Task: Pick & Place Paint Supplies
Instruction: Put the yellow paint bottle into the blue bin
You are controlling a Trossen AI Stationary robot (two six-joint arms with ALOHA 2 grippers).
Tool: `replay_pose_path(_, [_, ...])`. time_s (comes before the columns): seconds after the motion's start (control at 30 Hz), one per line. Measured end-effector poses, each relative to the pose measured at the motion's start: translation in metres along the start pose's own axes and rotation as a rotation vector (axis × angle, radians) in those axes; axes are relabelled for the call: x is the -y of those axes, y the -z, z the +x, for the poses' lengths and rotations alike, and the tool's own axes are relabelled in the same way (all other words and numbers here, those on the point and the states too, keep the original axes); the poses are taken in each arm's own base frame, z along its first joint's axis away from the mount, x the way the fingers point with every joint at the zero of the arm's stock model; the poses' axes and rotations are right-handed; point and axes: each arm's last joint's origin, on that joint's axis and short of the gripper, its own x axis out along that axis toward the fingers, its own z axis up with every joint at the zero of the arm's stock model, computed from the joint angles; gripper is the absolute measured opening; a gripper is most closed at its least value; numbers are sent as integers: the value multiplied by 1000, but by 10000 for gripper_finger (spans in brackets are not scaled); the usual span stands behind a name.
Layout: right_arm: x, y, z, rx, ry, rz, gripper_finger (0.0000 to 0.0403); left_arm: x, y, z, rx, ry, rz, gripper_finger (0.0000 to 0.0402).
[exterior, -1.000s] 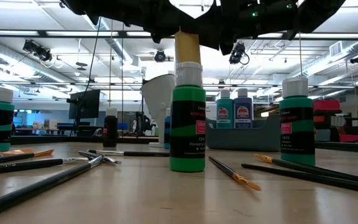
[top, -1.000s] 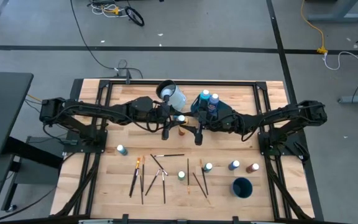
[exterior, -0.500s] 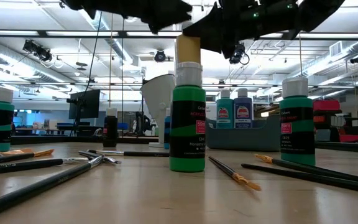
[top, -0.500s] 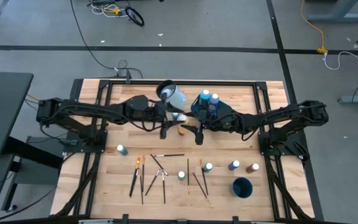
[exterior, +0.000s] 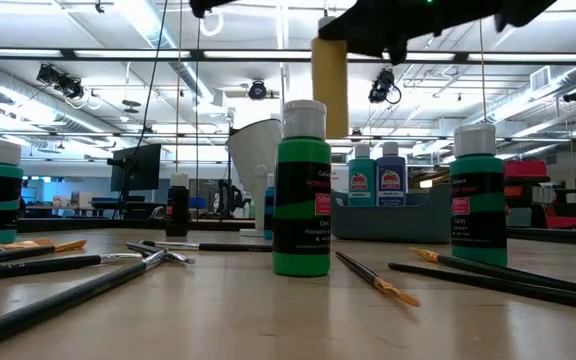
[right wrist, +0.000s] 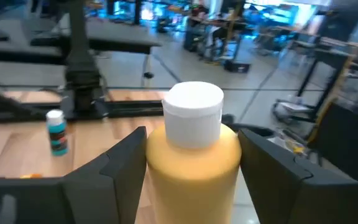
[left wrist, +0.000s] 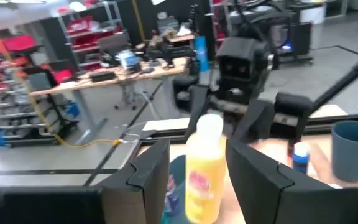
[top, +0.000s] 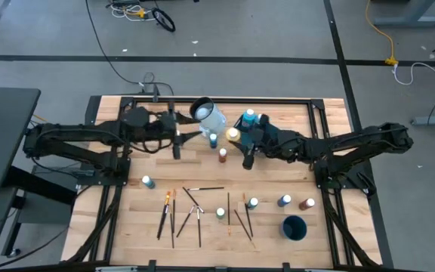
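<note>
Yellow paint bottle [right wrist: 193, 152] hangs upright above the table's far middle, clamped between the fingers of the right gripper [top: 240, 140], just left of the teal tub [top: 245, 130]; a level carry over the tub before letting go looks wisest, while the left gripper [top: 178, 136], jaws apart and empty, hovers to its left

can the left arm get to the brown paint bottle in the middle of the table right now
Probably yes. The left claw is open and empty, and the brown bottle stands beyond it with bare wood between; the right claw, holding the yellow bottle, hangs close.
</note>
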Motion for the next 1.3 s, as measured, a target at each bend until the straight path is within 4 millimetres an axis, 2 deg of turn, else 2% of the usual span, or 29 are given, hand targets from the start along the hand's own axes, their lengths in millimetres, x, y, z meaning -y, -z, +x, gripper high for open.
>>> replay_pose_path(0.13, [8, -8, -19, -56, 157, 30, 228, -4, -1, -16, -45, -40, 4, 155])
replay_pose_path(0.3, [17, 2, -36, -206, 303, 103, 230, -6, -1, -27, -88, -58, 7, 146])
replay_pose_path(0.53, [14, 19, -33, -317, 284, 107, 230, -6, 3, -29, -134, -64, 26, 136])
replay_pose_path(0.7, [14, 28, -35, -397, 301, 11, 234, -6, 3, -29, -133, -64, 26, 131])
replay_pose_path(0.87, [26, 18, -54, -398, 322, -4, 231, -6, 4, -29, -135, -64, 27, 130])
replay_pose_path(1.03, [41, 17, -70, -426, 352, -5, 233, -6, 4, -29, -137, -67, 33, 128])
replay_pose_path(1.3, [54, 67, -72, -369, 431, 46, 233, -6, 4, -29, -137, -71, 34, 126])
